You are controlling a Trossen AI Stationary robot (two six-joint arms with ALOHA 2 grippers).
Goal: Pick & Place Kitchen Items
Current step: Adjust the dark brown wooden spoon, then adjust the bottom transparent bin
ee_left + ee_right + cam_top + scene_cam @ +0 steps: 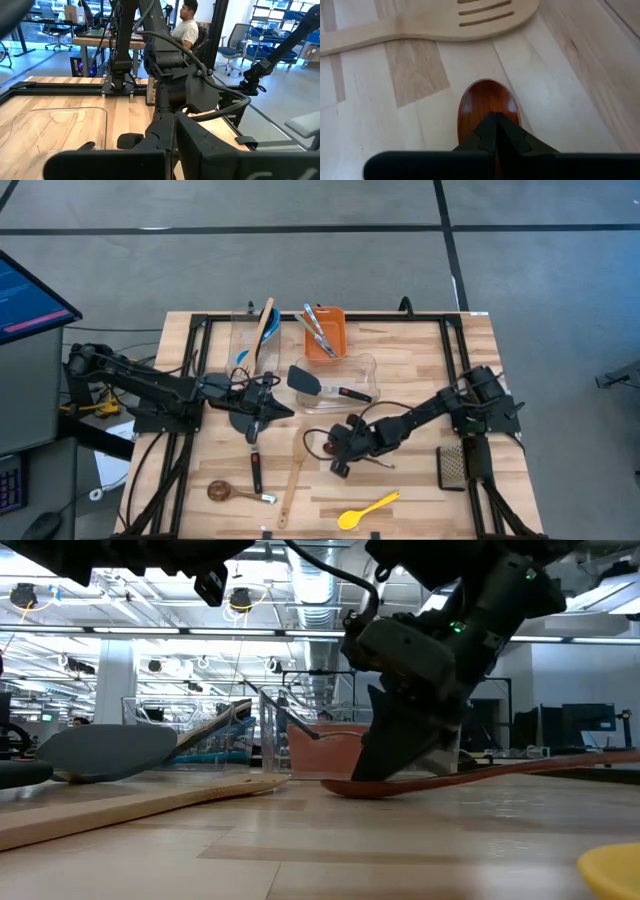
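Observation:
A red-brown wooden spoon (487,102) lies on the table, bowl toward the wooden slotted spatula (470,17), its handle (560,765) slanting up off the wood. My right gripper (495,122) is shut, slanting down, its tips on the spoon. My left gripper (268,404) hangs level and shut above a black turner (252,442), with nothing in it. A yellow spoon (368,510) and a brown-bowled spoon (225,492) lie near the front edge. My right gripper rests its shut fingertips (395,768) on the spoon where the bowl meets the handle (470,125). It comes slanting down from the table's right side, along the spoon. Nothing shows between the fingers. The spoon's bowl is on the table.
An orange bin (333,340) with utensils and a clear tub (243,338) holding blue and wooden utensils stand at the back. A second clear tub (362,375) holds a black spatula (306,380). A dark flat grater (452,465) lies at the right. A person sits beyond the table.

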